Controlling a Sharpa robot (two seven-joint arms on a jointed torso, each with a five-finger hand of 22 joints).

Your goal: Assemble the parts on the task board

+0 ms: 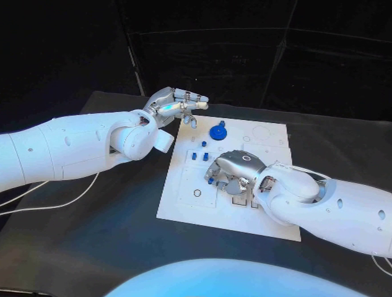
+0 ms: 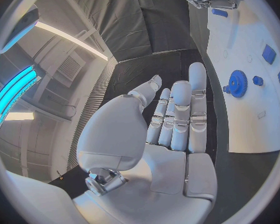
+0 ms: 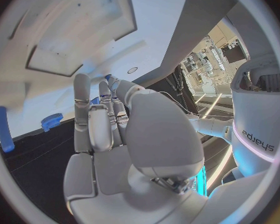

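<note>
We see the white rectangular task board [image 1: 272, 151] lying in the middle of the black table [image 1: 88, 241]. Our left silver hand [image 1: 173, 104] hovers at the board's far left corner, above the table edge of the plate; in the left wrist view its fingers [image 2: 180, 114] lie straight and close together, holding nothing. Just beside that hand, on the board, sits a round blue toothed gear [image 1: 218, 132], which the left wrist view also shows [image 2: 237, 83] near the fingertips but apart from them. A few small blue block-shaped parts [image 1: 200, 156] stand on the board between the gear and our right silver hand [image 1: 236, 170]. The right hand rests low over the board's middle, fingers curled downward over a small blue piece [image 1: 215, 180]; we cannot tell whether it grips that piece or merely touches it. In the right wrist view a blue rod-shaped part [image 3: 3, 129] and a blue toothed piece [image 3: 52, 120] lie on the board beyond the fingers.
</note>
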